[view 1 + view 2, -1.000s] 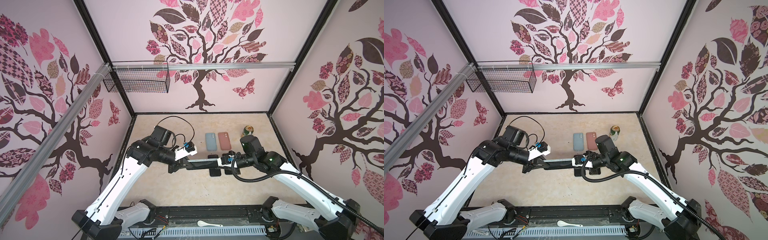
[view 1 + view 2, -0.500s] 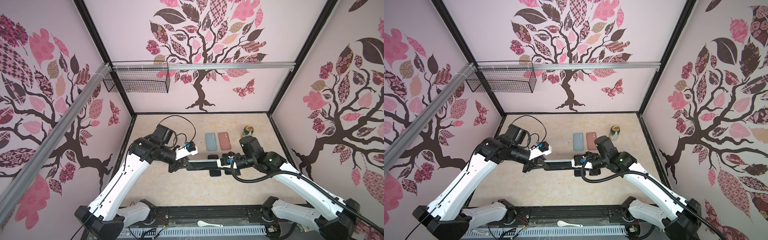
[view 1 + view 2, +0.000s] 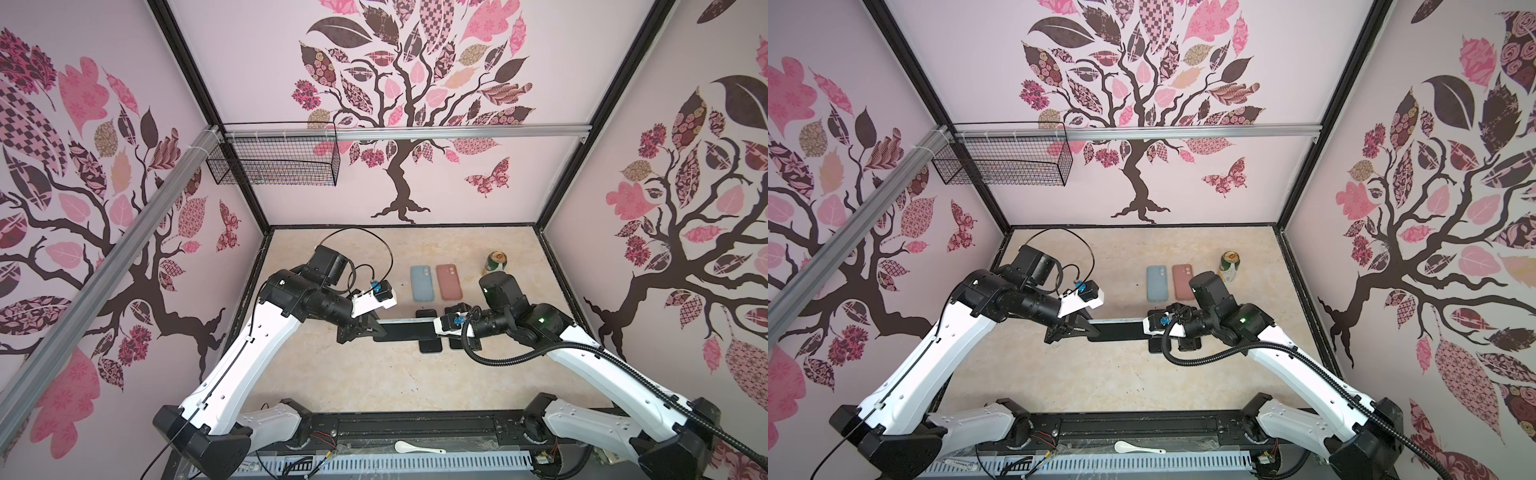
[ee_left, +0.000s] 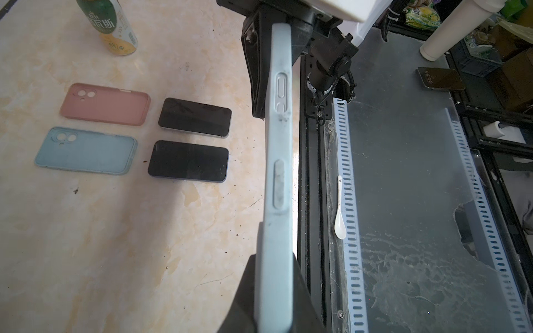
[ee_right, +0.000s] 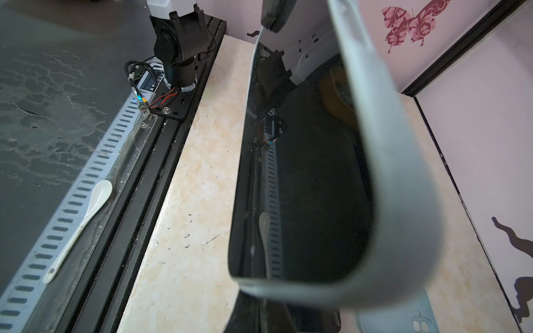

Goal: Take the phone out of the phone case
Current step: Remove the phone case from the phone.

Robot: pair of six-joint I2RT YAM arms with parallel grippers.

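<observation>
A phone [image 3: 405, 330] in a light blue phone case [image 4: 278, 173] hangs level above the table, held at both ends. My left gripper [image 3: 370, 328] is shut on one end, its fingers [image 4: 245, 291] flanking the case. My right gripper [image 3: 436, 330] is shut at the other end, where its dark fingers [image 5: 259, 317] meet the case's end lip. In the right wrist view the case rim [image 5: 389, 173] bows away from the black screen [image 5: 302, 187]. Both top views show only the dark bar of the phone [image 3: 1121, 330] between the two grippers.
Beneath the held phone lie two bare phones [image 4: 194, 116] [image 4: 189, 160], with an empty pink case [image 3: 449, 281] and an empty blue case [image 3: 422, 282] behind them. A can [image 3: 495, 262] stands at the back right. A spoon [image 3: 417, 447] lies on the front rail. A wire basket [image 3: 274, 166] hangs on the back wall.
My right gripper's jaws have drawn tighter at its end of the cased phone. The left arm has shifted slightly, and the phone stays between the two grippers.
</observation>
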